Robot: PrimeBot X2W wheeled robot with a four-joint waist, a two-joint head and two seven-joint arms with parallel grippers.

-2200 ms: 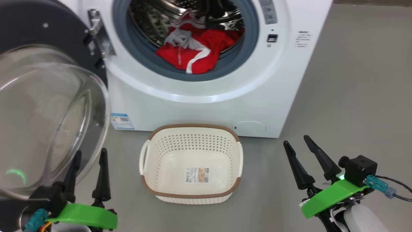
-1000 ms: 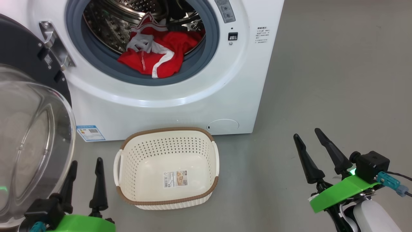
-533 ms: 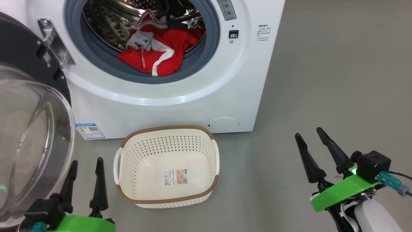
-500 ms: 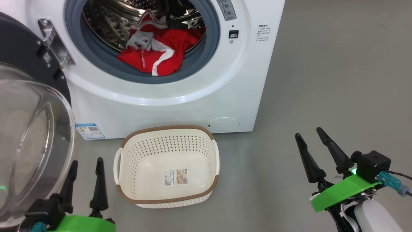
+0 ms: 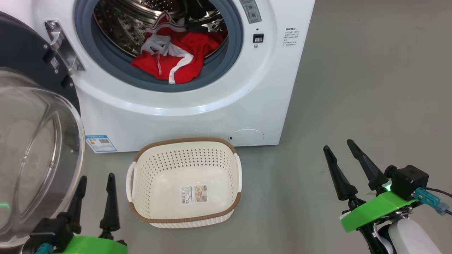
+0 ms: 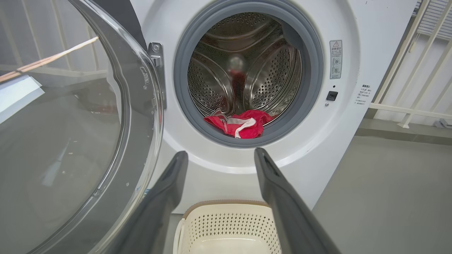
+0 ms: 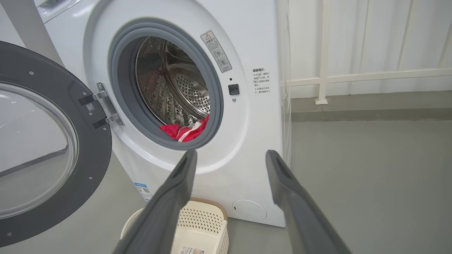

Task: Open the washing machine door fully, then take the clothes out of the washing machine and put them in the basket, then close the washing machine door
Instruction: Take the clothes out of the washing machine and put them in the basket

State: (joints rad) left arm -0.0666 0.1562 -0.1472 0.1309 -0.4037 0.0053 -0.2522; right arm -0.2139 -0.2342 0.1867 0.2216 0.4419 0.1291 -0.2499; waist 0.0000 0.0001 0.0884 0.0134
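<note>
Left claw and right claw both spread, empty. The washing machine door is cut off at the left edge — clothes maybe two pieces, too bunched to tell.

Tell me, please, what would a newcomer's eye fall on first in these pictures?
The bright red clothes with white trim stand out most, heaped at the front lip of the steel drum in the white washing machine. Next comes the washing machine door, swung open at the robot's left, its clear glass bowl bulging. On the floor before the machine stands the cream basket, holding nothing but a paper label.
</note>
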